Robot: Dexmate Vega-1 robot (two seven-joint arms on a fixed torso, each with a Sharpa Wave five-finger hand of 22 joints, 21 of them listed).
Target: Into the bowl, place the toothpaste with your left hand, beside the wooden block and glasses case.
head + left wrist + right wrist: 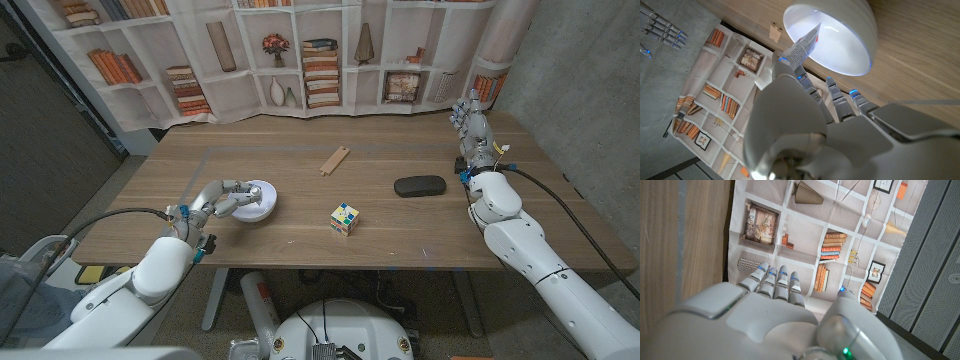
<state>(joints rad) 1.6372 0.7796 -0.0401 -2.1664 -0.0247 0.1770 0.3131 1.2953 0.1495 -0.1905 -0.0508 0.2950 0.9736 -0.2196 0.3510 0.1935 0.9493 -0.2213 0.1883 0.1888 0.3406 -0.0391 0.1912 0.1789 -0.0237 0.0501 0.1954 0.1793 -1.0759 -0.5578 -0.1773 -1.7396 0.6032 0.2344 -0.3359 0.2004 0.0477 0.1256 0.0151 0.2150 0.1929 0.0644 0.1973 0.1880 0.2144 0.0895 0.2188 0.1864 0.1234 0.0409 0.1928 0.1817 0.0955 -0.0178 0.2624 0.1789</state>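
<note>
A white bowl (258, 201) stands near the table's front left. My left hand (214, 200) reaches to its rim from the left. In the left wrist view my left hand (805, 125) pinches a white printed toothpaste tube (802, 47), whose flat end hangs over the bowl's (865, 30) inside. The wooden block (336, 159) lies mid-table, farther back. The black glasses case (419, 186) lies to its right. My right hand (472, 125) stands at the right edge of the table, fingers up and apart, holding nothing; its palm (770, 310) shows in the right wrist view.
A colourful puzzle cube (345, 219) sits near the front edge, between the bowl and the glasses case. A bookshelf-print backdrop (300, 50) hangs behind the table.
</note>
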